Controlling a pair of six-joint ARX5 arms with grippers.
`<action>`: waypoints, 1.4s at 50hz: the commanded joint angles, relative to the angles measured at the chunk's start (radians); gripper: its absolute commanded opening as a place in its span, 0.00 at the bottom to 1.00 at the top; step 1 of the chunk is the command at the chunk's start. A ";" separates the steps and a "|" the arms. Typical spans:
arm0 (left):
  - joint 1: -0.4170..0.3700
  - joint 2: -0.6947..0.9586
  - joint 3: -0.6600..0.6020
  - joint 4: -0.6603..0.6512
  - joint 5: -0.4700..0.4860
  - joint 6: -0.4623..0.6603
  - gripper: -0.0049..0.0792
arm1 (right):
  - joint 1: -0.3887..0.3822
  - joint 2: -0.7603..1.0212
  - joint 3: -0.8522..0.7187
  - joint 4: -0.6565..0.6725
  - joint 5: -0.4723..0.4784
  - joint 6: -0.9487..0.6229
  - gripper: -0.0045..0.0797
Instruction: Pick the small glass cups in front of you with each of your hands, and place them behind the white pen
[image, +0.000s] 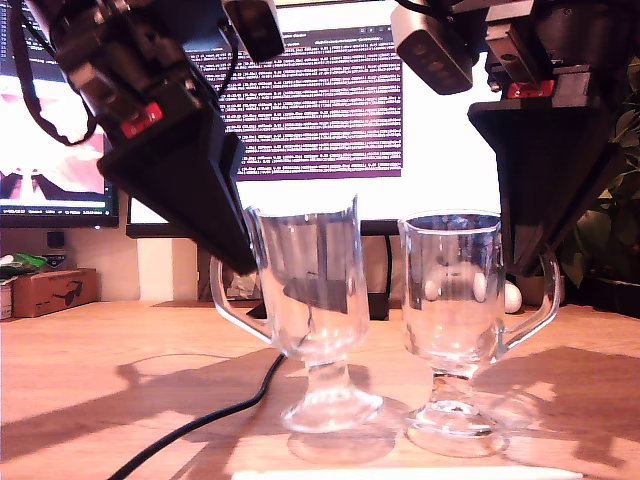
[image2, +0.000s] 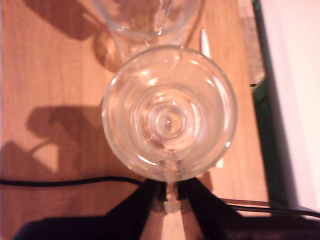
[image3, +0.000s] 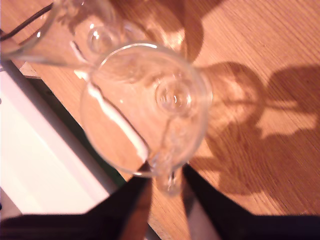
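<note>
My first gripper (image2: 171, 192) pinches handle of upright cup (image: 452, 330), exterior view's right. My second gripper (image3: 167, 180) pinches handle of tilted cup (image: 312, 320), exterior view's left; cups just beside each other. White pen (image: 400, 474) near.

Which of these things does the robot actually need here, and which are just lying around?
Needed: first clear glass footed mug, at my first gripper; second clear glass footed mug, at my second gripper; thin white pen.
Lying about: black cable, lit computer monitor, brown cardboard box, leafy green plant.
</note>
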 joint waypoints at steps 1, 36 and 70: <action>-0.005 0.009 0.010 0.010 0.012 -0.006 0.03 | 0.006 0.006 -0.003 -0.002 -0.004 0.013 0.32; -0.005 0.009 0.010 0.002 0.012 -0.012 0.13 | 0.004 -0.028 -0.003 -0.021 -0.014 0.023 0.37; -0.011 0.009 0.010 -0.005 0.011 -0.040 0.26 | 0.003 -0.037 -0.003 -0.033 -0.014 0.024 0.37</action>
